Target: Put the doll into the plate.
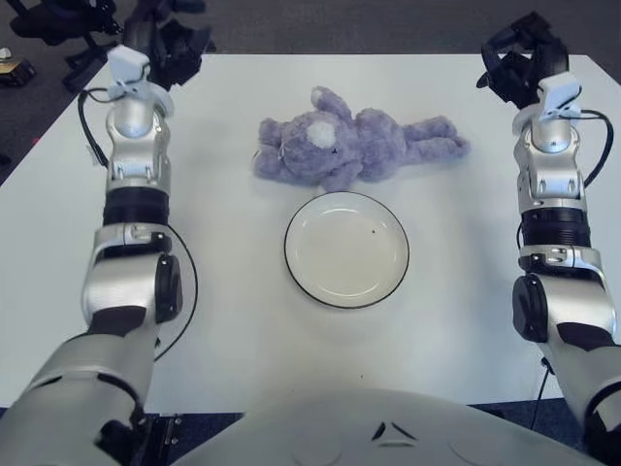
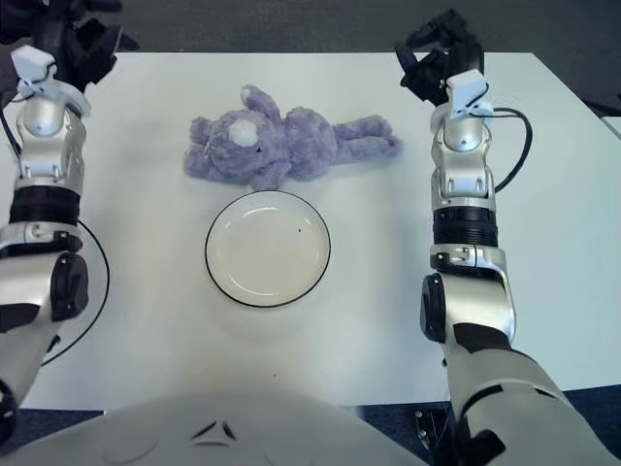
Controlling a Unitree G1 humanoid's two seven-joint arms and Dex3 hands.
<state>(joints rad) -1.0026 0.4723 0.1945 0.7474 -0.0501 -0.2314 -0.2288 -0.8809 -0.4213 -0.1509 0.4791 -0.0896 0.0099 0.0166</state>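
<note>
Your left hand (image 1: 163, 39), black three-finger unit, is up at the far left corner of the white table (image 1: 243, 320), well apart from everything else. Fingers look loosely curled, holding nothing; part of the hand runs out of frame at the top.

Next over: the purple plush doll (image 1: 349, 146), a fuzzy bear with a white snout, lies on its side on the table, head toward your left, legs stretched toward your right. Nothing is touching it.

Just in front of it, toward you, sits the round white plate with a thin black rim (image 1: 346, 249). Bare apart from a tiny dark speck. Doll is near the plate's far edge but not on it.

Your right hand (image 1: 521, 63) is raised near the far right edge, beyond the doll's feet and clear of them. Fingers curled in, holding nothing.
</note>
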